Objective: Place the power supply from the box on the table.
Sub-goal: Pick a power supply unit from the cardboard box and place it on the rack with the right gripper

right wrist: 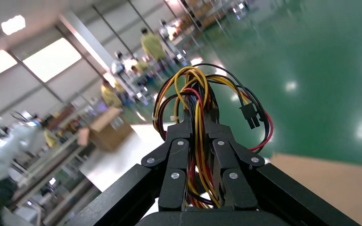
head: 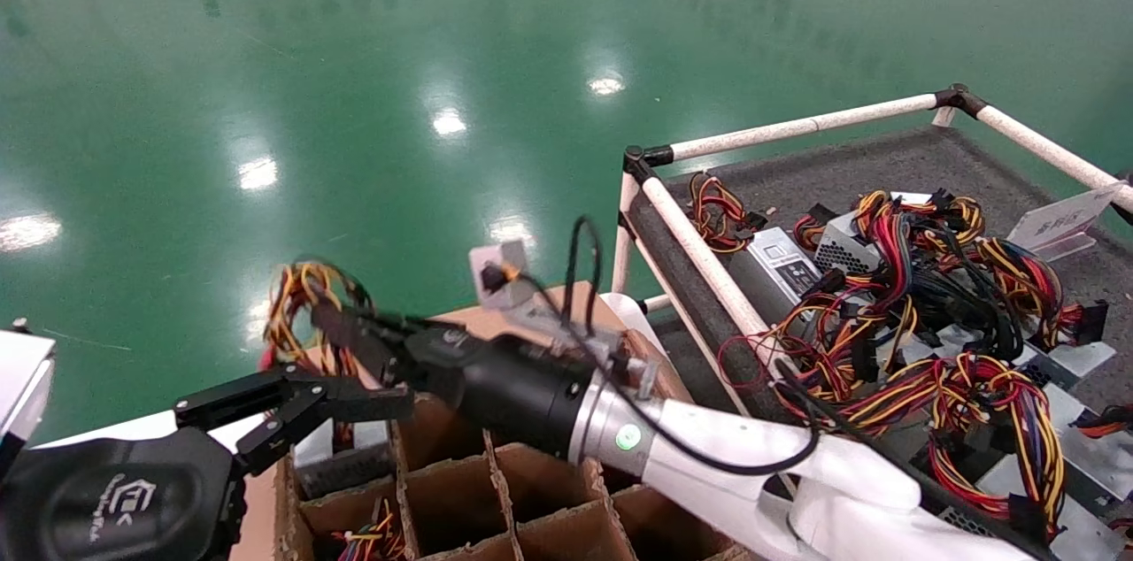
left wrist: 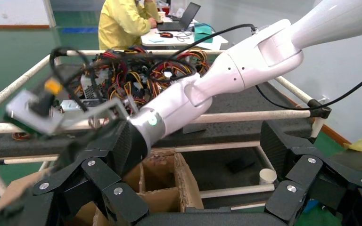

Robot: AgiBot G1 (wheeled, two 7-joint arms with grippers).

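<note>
The right gripper (head: 341, 326) is clamped on the red, yellow and black wire bundle (right wrist: 195, 101) above the far-left cells of the brown cardboard grid box (head: 496, 490). The silver mesh-faced power supply (head: 341, 455) is being lifted out of its cell, so the rest of the lift and the carry right to the dark grey felt table (head: 894, 163) remain. The left gripper (head: 292, 411) waits spread wide at the box's far-left corner.

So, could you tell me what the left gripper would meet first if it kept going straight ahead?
Most likely the right arm, which crosses just ahead of the open left gripper; depth is hard to judge.
</note>
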